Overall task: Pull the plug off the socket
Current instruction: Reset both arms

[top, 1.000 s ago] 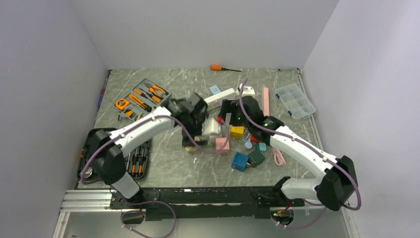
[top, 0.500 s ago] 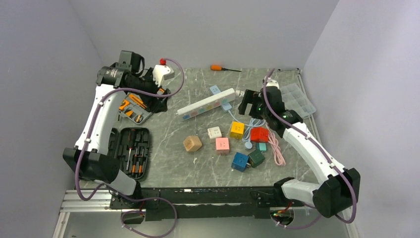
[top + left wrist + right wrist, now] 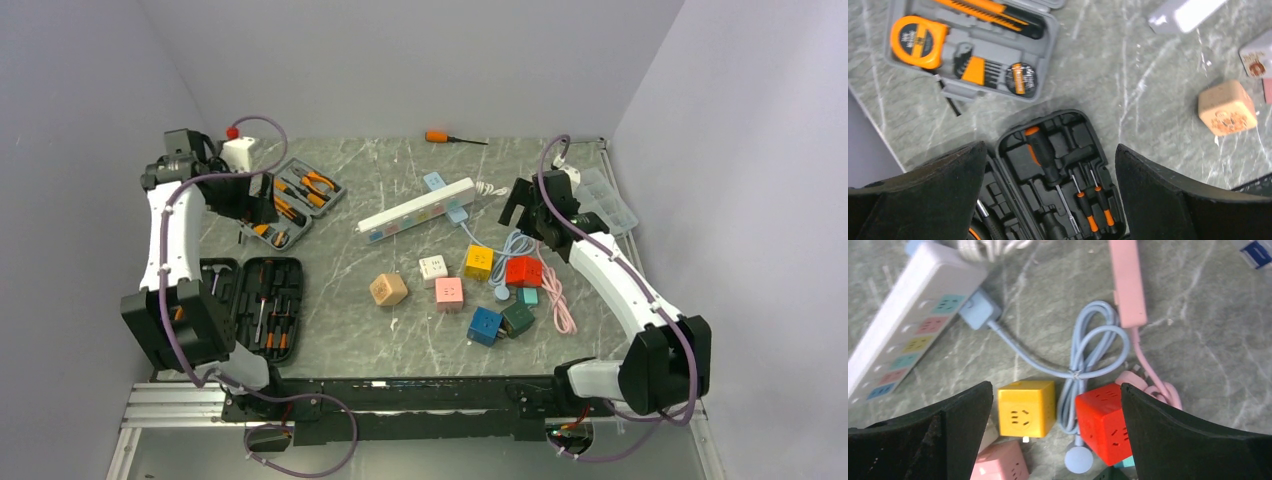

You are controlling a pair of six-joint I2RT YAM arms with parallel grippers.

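1. Top external view: the strip [image 3: 417, 209] is laid slantwise in the upper middle of the frame, with a light-blue socket bar lying crosswise under it near the right end.
2. The left gripper [image 3: 255, 200] is held at the upper left of that frame, over the grey tray [image 3: 315, 190], well apart from the strip.
3. The right gripper [image 3: 518, 208] is held just right of the light-blue socket bar, above the table [image 3: 400, 330].
4. In the left wrist view, the fingers [image 3: 938, 200] are spread wide and nothing is held between them. The black case [image 3: 1058, 170] is seen in the lower middle, and the grey tray in the upper left with a tape measure [image 3: 916, 35] in it. A tan cube [image 3: 1226, 107] is seen at the right edge.
5. In the right wrist view, the jaws are likewise spread wide and empty. The light-blue socket bar is found in the upper left, touching the strip, and its cord [image 3: 1098, 345] is looped in the centre of the frame.
6. A yellow cube [image 3: 1026, 407] and a red cube [image 3: 1100, 422] are seen in the lower middle, with the cord running between them. A pink strip [image 3: 1127, 282] is laid at the top, right of centre.
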